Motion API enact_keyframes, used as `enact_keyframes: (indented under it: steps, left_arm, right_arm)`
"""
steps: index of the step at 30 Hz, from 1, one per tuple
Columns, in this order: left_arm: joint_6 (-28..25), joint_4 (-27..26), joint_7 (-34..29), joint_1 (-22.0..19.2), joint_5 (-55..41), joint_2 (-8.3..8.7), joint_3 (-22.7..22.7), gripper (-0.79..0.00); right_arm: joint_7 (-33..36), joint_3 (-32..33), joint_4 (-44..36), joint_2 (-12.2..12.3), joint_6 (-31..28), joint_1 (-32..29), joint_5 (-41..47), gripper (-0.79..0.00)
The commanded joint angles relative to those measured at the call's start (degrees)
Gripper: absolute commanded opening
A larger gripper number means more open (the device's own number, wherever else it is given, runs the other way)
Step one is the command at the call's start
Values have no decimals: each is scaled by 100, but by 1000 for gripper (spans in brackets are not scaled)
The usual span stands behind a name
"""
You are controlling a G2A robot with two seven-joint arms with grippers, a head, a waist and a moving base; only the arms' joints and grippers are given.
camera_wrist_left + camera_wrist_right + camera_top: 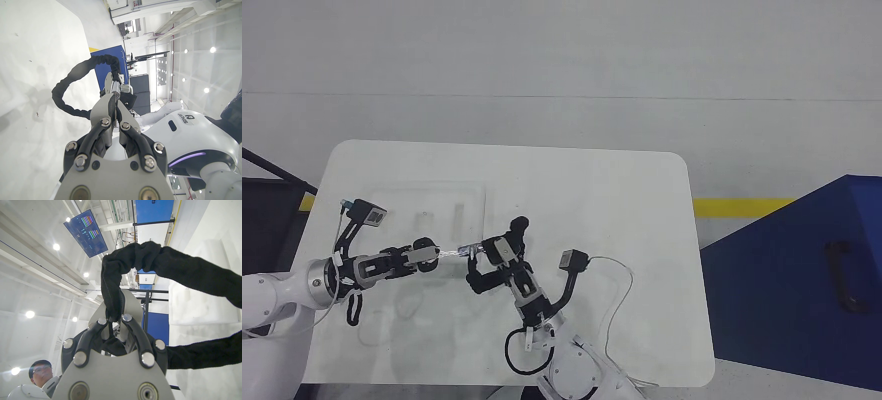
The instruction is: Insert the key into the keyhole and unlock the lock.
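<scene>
The lock is a chain in a black fabric sleeve (75, 72) with a chrome cylinder (117, 88) at one end. My right gripper (117, 303) is shut on the sleeved end of the lock (111, 294), and the loop (189, 272) hangs off to the side. My left gripper (115, 100) is shut on the flat key (114, 113), whose tip meets the chrome cylinder; the keyhole itself is hidden. Above the table's near left part, the left gripper (445, 255) and the right gripper (500, 252) face each other, with the lock (490, 268) between them.
The white table (622, 200) has rounded corners and bare room to the right and back. A faint clear tray (432, 210) lies just behind the grippers. A blue cabinet (802, 280) stands off the table's right side.
</scene>
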Motion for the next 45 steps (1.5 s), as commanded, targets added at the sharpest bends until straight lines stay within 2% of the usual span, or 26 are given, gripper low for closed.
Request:
enact_keyframes:
  steps: [1,27,28,29,30,41,45]
  left_arm:
    - [-1,2,19,-7,-1,4,15,-785]
    - [-91,49,104,-149,89,47,267,-785]
    - [-91,49,104,-149,89,47,267,-631]
    - [-91,49,104,-149,89,47,267,-385]
    - [-91,49,104,-149,89,47,267,0]
    - [-91,49,104,-149,89,47,267,0]
    - [-91,49,104,-149,89,47,267,0]
  right_arm:
    - [22,5,8,-3,-8,-6,-20,-785]
    - [193,23,-16,-59,76,-3,-201,-785]
    - [193,23,-16,-59,76,-3,-201,-785]
    - [193,23,-16,-59,76,-3,-201,-785]
    - [193,23,-16,-59,76,-3,-201,-785]
    - [193,23,-16,-59,76,-3,-201,-785]
    - [14,168,-226,-62,289,-95,62,-785]
